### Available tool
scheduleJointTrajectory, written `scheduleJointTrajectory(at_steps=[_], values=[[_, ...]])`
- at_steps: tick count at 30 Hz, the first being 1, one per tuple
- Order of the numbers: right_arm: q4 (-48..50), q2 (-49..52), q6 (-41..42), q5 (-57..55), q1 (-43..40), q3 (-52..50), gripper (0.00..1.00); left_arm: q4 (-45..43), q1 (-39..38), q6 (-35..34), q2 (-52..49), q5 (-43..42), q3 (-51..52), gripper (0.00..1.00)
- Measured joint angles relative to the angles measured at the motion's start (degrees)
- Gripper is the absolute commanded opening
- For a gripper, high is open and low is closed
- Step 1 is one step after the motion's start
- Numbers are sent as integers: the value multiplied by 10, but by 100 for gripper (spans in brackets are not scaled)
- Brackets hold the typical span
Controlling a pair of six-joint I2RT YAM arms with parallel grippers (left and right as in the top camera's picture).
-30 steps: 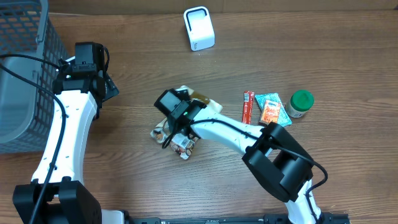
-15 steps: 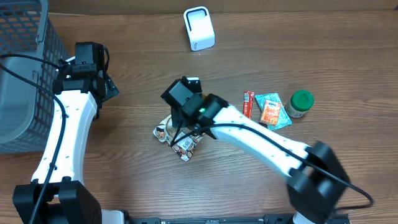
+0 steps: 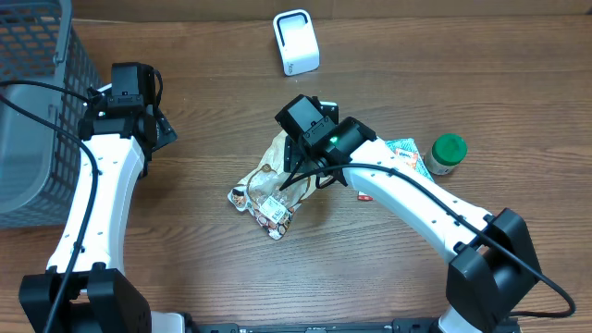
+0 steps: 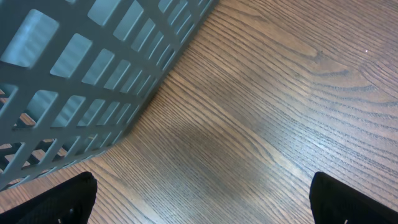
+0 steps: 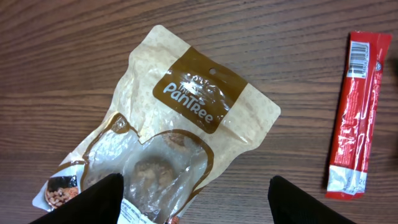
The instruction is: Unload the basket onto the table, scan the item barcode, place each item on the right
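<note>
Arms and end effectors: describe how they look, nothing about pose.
The left arm and right arm have white shells, black joints and black wrist blocks. Black cables run along both. A green light glows on the right wrist. The left end effector and right end effector have black fingers.

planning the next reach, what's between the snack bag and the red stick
nothing, only bare table separates the bag from the red stick, clear in the right wrist view

The tan-and-brown PanTree snack pouch [image 5: 186,124] lies flat and slanted near the middle of the tabletop [image 3: 203,277], clear window facing up. The white boxy scanner [image 3: 296,42] stands by the far edge, well apart.
</note>
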State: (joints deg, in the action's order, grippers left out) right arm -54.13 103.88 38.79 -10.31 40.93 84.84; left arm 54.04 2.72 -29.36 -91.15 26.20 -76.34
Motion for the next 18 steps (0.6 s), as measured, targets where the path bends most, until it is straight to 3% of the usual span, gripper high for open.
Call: scheduleJointTrajectory(at_steps=[5, 11, 13, 16, 18], values=[[-4, 0, 0, 0, 0, 0, 80, -4, 0, 0, 0, -27, 0, 100], [-13, 0, -5, 0, 0, 0, 81, 72, 0, 0, 0, -209, -1, 98], [-15, 0, -11, 0, 0, 0, 80, 78, 0, 0, 0, -265, -1, 78], [-16, 0, -19, 0, 0, 0, 80, 87, 0, -2, 0, -332, -1, 32], [-16, 0, -23, 0, 0, 0, 80, 92, -4, -1, 0, -361, -1, 12]])
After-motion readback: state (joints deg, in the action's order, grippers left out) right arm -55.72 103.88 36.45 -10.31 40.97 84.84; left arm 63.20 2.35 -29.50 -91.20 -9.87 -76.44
